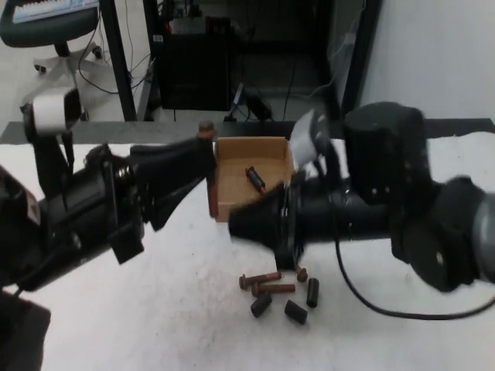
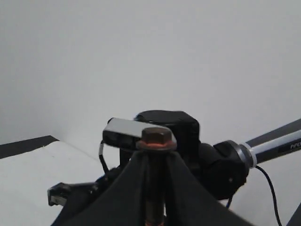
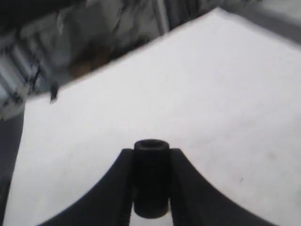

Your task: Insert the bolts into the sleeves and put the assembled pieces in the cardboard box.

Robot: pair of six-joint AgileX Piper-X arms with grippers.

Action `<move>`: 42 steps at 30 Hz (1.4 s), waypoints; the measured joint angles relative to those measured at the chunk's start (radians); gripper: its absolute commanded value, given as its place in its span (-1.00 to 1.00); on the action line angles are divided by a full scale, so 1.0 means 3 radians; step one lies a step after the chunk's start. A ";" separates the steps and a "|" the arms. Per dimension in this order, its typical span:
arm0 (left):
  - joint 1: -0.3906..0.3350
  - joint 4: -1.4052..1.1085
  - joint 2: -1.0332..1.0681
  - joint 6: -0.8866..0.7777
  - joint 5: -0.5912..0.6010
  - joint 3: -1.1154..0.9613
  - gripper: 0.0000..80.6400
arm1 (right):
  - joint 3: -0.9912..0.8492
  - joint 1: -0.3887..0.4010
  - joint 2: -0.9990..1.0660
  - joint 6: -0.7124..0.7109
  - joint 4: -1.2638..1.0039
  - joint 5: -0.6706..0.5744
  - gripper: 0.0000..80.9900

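Note:
My left gripper (image 2: pixel 154 162) is shut on a rusty bolt (image 2: pixel 154 141), hex head up; in the high view this gripper (image 1: pixel 207 158) holds the bolt (image 1: pixel 206 133) upright by the left wall of the cardboard box (image 1: pixel 232 189). My right gripper (image 3: pixel 151 162) is shut on a black sleeve (image 3: pixel 151 174), bore end showing; in the high view the right gripper (image 1: pixel 236 222) hangs above the bench, pointing left, near the box's front. One assembled piece (image 1: pixel 255 178) lies inside the box. Loose bolts (image 1: pixel 261 280) and black sleeves (image 1: pixel 295 311) lie on the white bench in front.
The white bench (image 1: pixel 155 309) stretches wide on the left and front. A dark edge strip (image 1: pixel 93 130) runs along the back. An office chair (image 1: pixel 54 31) and dark frames stand behind the bench. A cable (image 1: pixel 363 297) trails from the right arm.

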 measured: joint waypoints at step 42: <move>0.0000 -0.0492 0.0002 0.0851 0.0023 -0.0135 -0.99 | 0.0641 0.0569 -0.0046 0.0031 -0.2234 0.1056 -0.98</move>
